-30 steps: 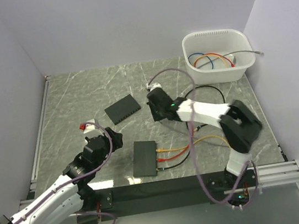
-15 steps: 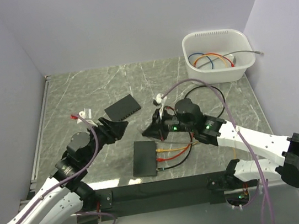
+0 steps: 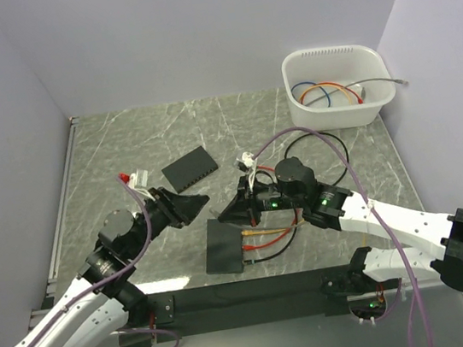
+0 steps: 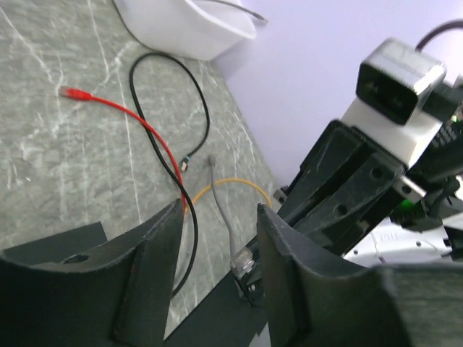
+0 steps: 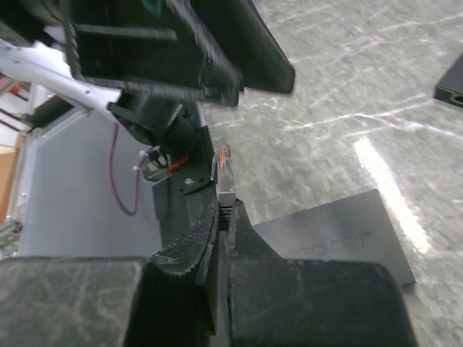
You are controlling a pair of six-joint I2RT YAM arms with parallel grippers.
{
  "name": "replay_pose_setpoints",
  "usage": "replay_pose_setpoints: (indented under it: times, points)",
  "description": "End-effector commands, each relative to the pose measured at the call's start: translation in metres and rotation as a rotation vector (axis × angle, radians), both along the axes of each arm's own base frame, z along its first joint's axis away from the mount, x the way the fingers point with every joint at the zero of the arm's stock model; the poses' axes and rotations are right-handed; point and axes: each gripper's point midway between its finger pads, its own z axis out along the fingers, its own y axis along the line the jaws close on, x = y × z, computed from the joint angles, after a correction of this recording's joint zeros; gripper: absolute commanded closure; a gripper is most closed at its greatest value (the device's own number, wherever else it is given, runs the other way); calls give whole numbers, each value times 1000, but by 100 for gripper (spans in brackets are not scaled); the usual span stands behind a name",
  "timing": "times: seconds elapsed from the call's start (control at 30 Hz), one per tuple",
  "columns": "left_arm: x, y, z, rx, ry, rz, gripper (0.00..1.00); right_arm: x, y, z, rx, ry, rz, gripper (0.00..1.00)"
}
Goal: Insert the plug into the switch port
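A flat black switch (image 3: 223, 245) lies near the front edge of the table. Orange, red and black cables run from its right side. My right gripper (image 3: 228, 212) hangs over the switch's far edge, shut on a small plug (image 5: 226, 181) with a grey boot and a clear tip. In the right wrist view the switch (image 5: 340, 231) lies just right of the fingers (image 5: 202, 238). My left gripper (image 3: 192, 202) is open just left of the right one, with nothing between its fingers (image 4: 152, 253). Through the gap I see a grey cable (image 4: 221, 210) ending in a clear plug (image 4: 244, 259) at the switch's edge.
A second black switch (image 3: 189, 168) lies further back on the left. A white bin (image 3: 336, 85) holding coiled cables stands at the back right. A red cable (image 4: 123, 112), a black cable (image 4: 195, 94) and an orange one (image 4: 231, 184) trail over the marble table right of the switch.
Both grippers have closed in on the near switch: the left moved right and its jaws narrowed. The right swung forward and left, still holding the plug.
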Motion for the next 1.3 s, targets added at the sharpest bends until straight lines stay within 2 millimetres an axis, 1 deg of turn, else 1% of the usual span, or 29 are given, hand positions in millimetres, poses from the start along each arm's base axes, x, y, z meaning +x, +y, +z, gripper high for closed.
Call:
replay_pose_setpoints:
  times: [0.0, 0.03, 0.07, 0.1, 0.17, 0.2, 0.23, 0.27, 0.33, 0.37, 0.4, 0.43, 0.47, 0.5, 0.53, 0.57, 0.6, 0.67, 0.8, 0.87, 1.03, 1.13, 1.27]
  points:
    - [-14, -4, 17, -56, -67, -77, 48, -9, 10, 38, 112, -35, 66, 100]
    - [-19, -6, 18, -63, -74, -101, 47, -11, 10, 40, 121, -29, 74, 100]
    - [-24, -4, 24, -78, -94, -112, 46, -14, 10, 41, 130, -26, 85, 100]
    - [-28, -4, 26, -85, -105, -127, 44, -20, 11, 49, 159, -23, 116, 100]
    - [-35, 0, 33, -105, -130, -140, 42, -26, 11, 53, 177, -11, 151, 100]
    - [-38, 1, 35, -111, -136, -143, 42, -30, 11, 58, 198, -5, 171, 100]
    - [-39, 3, 34, -112, -129, -142, 41, -36, 12, 58, 199, 5, 209, 100]
    - [-41, 7, 38, -125, -137, -125, 41, -39, 12, 60, 204, 14, 222, 100]
    - [-42, 13, 39, -123, -122, -103, 42, -42, 13, 59, 200, 24, 244, 100]
    - [-42, 18, 45, -133, -127, -82, 42, -44, 13, 58, 199, 25, 256, 100]
    - [-36, 23, 41, -119, -104, -34, 42, -45, 13, 61, 207, 23, 263, 100]
    - [-36, 28, 49, -116, -105, -15, 42, -48, 12, 62, 210, 26, 281, 100]
    - [-34, 29, 42, -81, -74, -1, 43, -49, 13, 64, 215, 24, 289, 100]
    - [-32, 30, 43, -66, -65, 9, 44, -50, 13, 65, 215, 23, 292, 100]
    - [-34, 32, 52, -63, -83, 6, 45, -51, 14, 65, 211, 24, 300, 100]
    - [-34, 30, 51, -49, -76, -3, 45, -53, 15, 67, 213, 18, 311, 100]
    - [-36, 29, 55, -50, -87, -13, 46, -53, 17, 65, 211, 21, 320, 100]
    - [-40, 25, 55, -47, -112, -50, 46, -55, 19, 66, 216, 39, 338, 100]
    - [-46, 19, 54, -83, -157, -100, 47, -49, 29, 64, 220, 60, 343, 100]
    - [-50, 16, 54, -94, -166, -123, 47, -47, 33, 68, 230, 63, 338, 100]
    - [-45, 14, 41, -52, -131, -119, 54, -41, 40, 77, 268, 62, 327, 100]
    - [-45, 15, 40, -48, -125, -115, 56, -39, 41, 84, 291, 55, 317, 100]
    - [-47, 18, 40, -54, -127, -107, 60, -35, 43, 88, 300, 54, 295, 100]
